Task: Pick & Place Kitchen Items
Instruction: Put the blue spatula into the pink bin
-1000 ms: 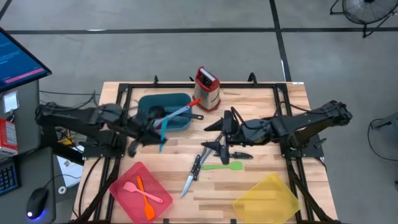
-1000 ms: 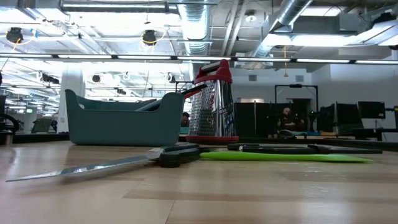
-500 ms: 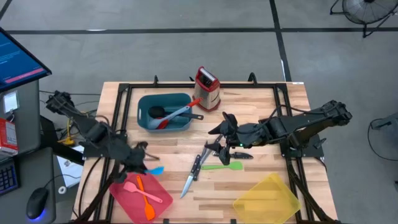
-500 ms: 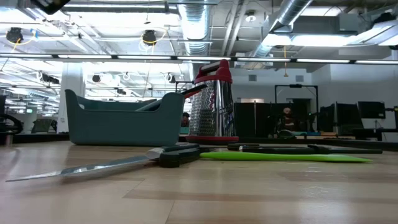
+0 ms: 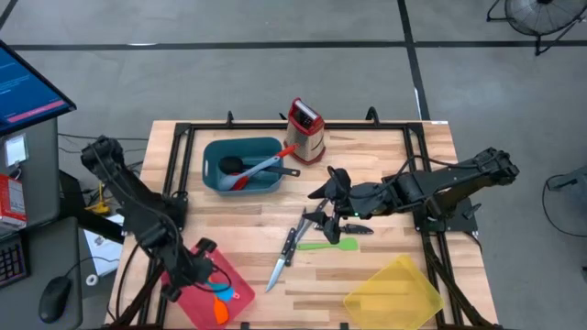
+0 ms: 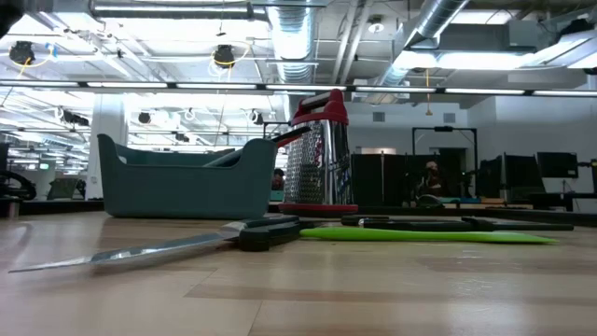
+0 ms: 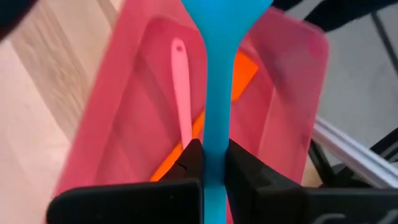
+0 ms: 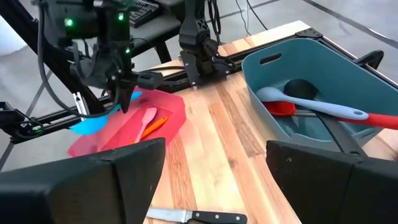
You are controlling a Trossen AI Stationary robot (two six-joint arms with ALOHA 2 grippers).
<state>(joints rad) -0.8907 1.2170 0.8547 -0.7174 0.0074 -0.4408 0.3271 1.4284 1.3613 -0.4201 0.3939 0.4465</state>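
Left gripper [image 7: 211, 163]: I have it clenched on the stem of the blue spatula [image 7: 217, 93], head pointing away from the wrist, so the tool hangs straight over the drop spot.
Position: it hovers above the red tray [image 5: 240, 282] at the table's near left corner; I judge this is the place step for the spatula, not yet let go.
Red tray contents: a pink spatula [image 7: 181, 93] and an orange utensil [image 7: 239, 73] already lie inside, crossed, which tells me small plastic pieces are being sorted here.
Right gripper [image 5: 319, 213]: fingers spread wide and holding nothing, poised over the loose pile at mid-table; I read that as lining up the next pick.
Loose pile: knife [image 5: 278, 268] and a second knife [image 5: 290, 244] lie on the wood next to the green spatula [image 5: 332, 245], just beside the right gripper.
Teal bin [image 5: 213, 156]: holds the ladle [image 5: 231, 165], a red spoon [image 8: 292, 108] and a grey-blue spoon [image 8: 314, 107], so the long-handled items seem to go there.
Yellow tray [image 5: 396, 291]: near right corner; I see nothing in it.
Grater [image 5: 305, 129]: upright to the right of the bin, left alone.
Risk: the spatula could tip over the tray's rim if I let it go too high.
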